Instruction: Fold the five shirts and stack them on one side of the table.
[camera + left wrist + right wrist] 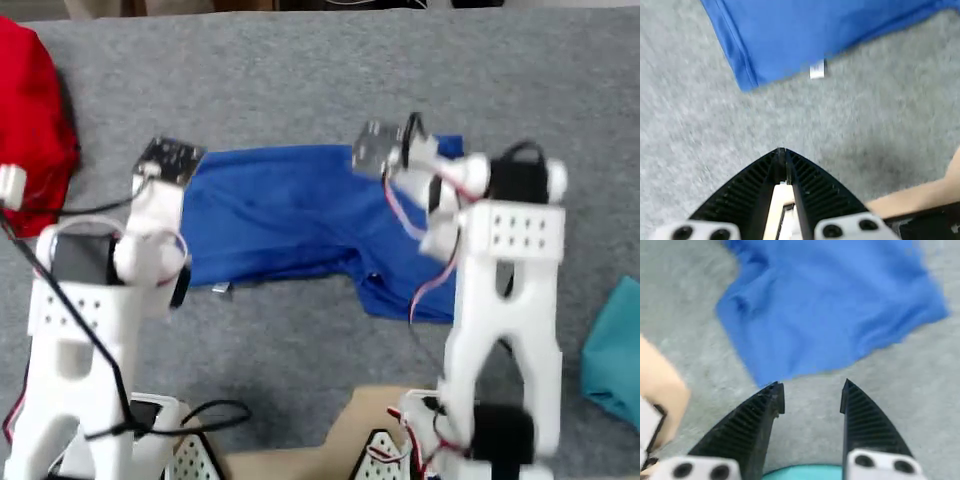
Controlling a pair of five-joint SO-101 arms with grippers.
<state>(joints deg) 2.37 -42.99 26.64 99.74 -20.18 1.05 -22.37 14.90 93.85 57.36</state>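
Lying ahead of both, blue shirt (290, 215), left fingers (810, 187) closed, right fingers (757, 412) parted, both empty.

We find bare grey felt tabletop (300, 70) in a broad band beyond the flat blue cotton shirt (290, 215). A narrower strip lies between its near hem and the tan cardboard sheet (335, 445). A crumpled red garment (35, 110) blocks the far left corner, and a bunched teal cloth (612, 350) crowds the right edge. The white left arm (90, 300) and white right arm (505, 270) stand over the shirt's ends. Felt lies under the left gripper (781, 155), its jaws together, and under the right gripper (810, 390), its jaws parted.
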